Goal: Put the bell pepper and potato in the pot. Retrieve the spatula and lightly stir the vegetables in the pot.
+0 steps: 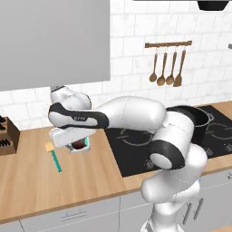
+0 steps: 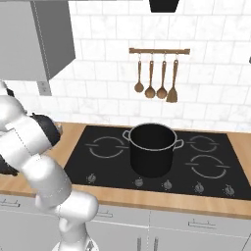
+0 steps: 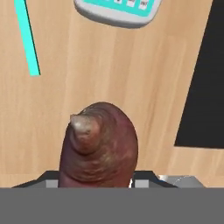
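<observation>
Wood counter (image 1: 31,181), black cooktop (image 2: 112,162), white tile wall (image 2: 108,73).

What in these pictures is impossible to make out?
- Pot: inside too dark, right base view.
- Pincer: tips hidden behind the reddish-brown vegetable, hand view; grip unclear.
- Spatula: blade cut off by top edge, hand view.
- Grey device: cut off by same edge.

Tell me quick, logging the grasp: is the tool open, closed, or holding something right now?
Tool: closed on the bell pepper, low over the wooden counter.
</observation>
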